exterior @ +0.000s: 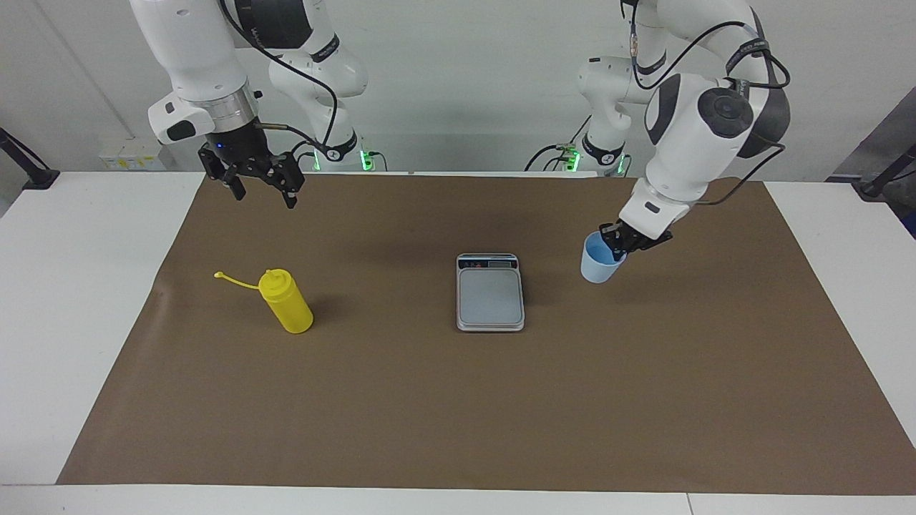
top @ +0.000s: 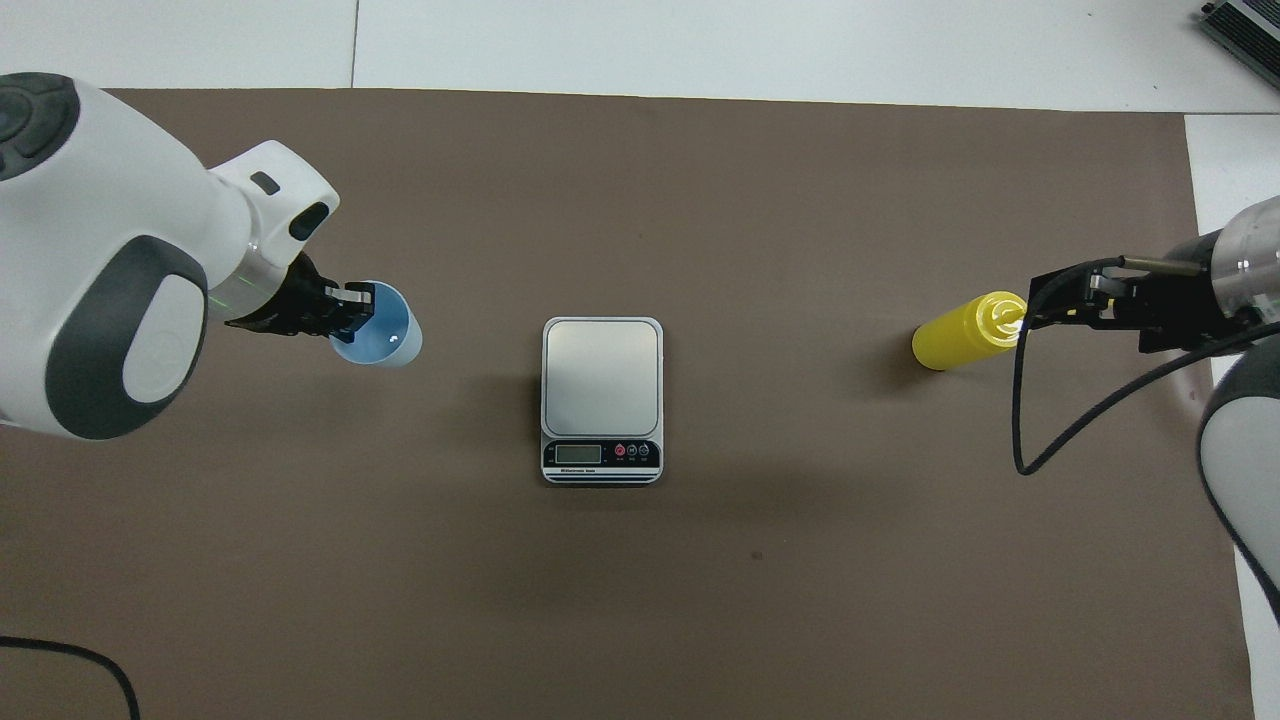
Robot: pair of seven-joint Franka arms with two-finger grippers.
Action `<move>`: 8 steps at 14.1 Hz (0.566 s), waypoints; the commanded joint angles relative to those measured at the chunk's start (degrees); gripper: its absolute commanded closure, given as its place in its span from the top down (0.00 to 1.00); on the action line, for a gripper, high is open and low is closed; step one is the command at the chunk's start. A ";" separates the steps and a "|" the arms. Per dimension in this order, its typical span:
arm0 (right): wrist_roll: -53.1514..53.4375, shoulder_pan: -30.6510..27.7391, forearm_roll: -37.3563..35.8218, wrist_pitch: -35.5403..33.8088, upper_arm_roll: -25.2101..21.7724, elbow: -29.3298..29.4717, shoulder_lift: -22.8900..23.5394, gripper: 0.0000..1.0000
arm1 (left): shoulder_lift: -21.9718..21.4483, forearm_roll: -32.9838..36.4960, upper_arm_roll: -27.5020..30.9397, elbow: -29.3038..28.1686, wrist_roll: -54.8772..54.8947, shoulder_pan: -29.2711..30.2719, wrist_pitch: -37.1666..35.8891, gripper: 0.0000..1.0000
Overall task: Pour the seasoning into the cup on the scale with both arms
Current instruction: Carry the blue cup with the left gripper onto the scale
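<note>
Pale blue tapered cup (exterior: 600, 260) hangs pinched by its rim in my left gripper (exterior: 620, 245), over brown paper beside the flat silver-grey scale (exterior: 490, 293); my right gripper (exterior: 262, 187) waits wide open, above the yellow squeeze bottle (exterior: 286, 301).

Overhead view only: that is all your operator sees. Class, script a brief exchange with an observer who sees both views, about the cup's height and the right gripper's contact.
Operator: Is the cup lifted?
Observer: Yes, the left gripper pinches the cup's rim and holds it upright, clear of the mat.
Operator: Is the right gripper touching the bottle?
Observer: No, it waits open, high above the mat, apart from the upright bottle.
</note>
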 commanded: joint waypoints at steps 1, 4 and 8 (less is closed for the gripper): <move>0.79 -0.70 0.12 -0.70 0.40 -0.67 -0.86 1.00 | 0.56 0.38 0.52 -0.06 -5.31 -4.26 3.85 0.00; 0.79 -0.70 0.12 -0.70 0.40 -0.67 -0.86 1.00 | 2.40 0.20 0.52 -0.06 -10.23 -9.00 7.01 0.00; 0.79 -0.70 0.12 -0.70 0.40 -0.67 -0.86 1.00 | 6.61 0.64 0.61 0.47 -14.26 -13.13 9.12 0.00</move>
